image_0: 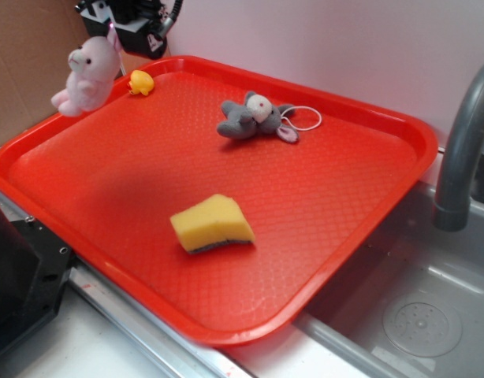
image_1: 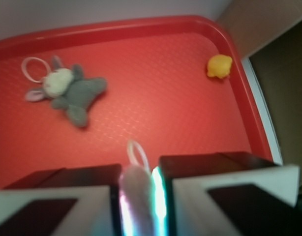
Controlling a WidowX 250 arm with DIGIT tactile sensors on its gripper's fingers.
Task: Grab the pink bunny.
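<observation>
1. Hanging from the gripper, the bunny is clear above the tray's far left corner, near the duck.
2. The jaws are clamped on the bunny's top.
3. The grab looks done; only holding remains.
</observation>
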